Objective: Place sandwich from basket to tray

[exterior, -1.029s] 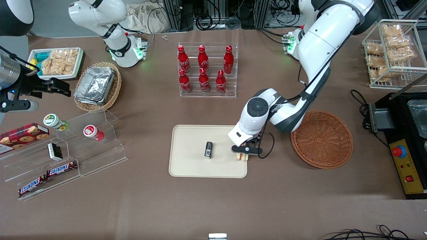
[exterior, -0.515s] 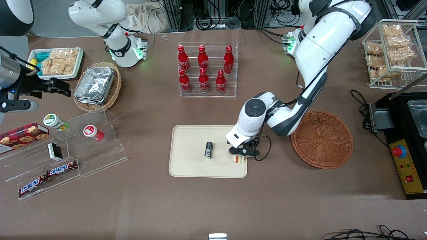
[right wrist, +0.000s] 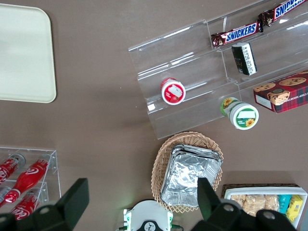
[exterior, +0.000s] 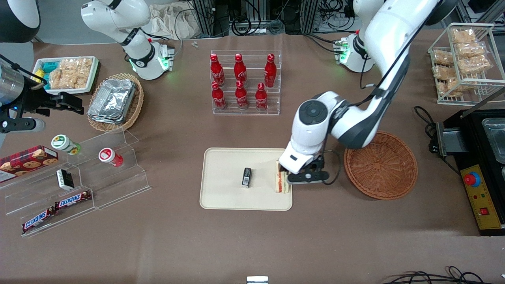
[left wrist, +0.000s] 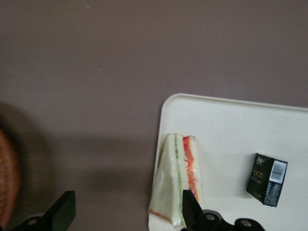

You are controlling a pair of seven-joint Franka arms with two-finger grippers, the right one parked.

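The sandwich (exterior: 281,182) (left wrist: 179,175), a pale wedge with a red-orange stripe, lies on the cream tray (exterior: 225,197) (left wrist: 231,120), on the tray's edge nearest the reddish-brown wicker basket (exterior: 380,165). My gripper (exterior: 306,176) (left wrist: 127,214) hovers above the table just off that tray edge, between the sandwich and the basket. It is open, its black fingers (left wrist: 63,211) spread wide with nothing between them. The basket holds nothing that I can see.
A small black box (exterior: 246,176) (left wrist: 267,179) lies in the middle of the tray. An acrylic rack of red cola bottles (exterior: 244,83) stands farther from the camera. Acrylic steps with snacks (exterior: 79,173) and a foil-container basket (exterior: 114,101) lie toward the parked arm's end.
The gripper has let go of the sandwich, which now lies on the tray, and has risen and shifted toward the basket.
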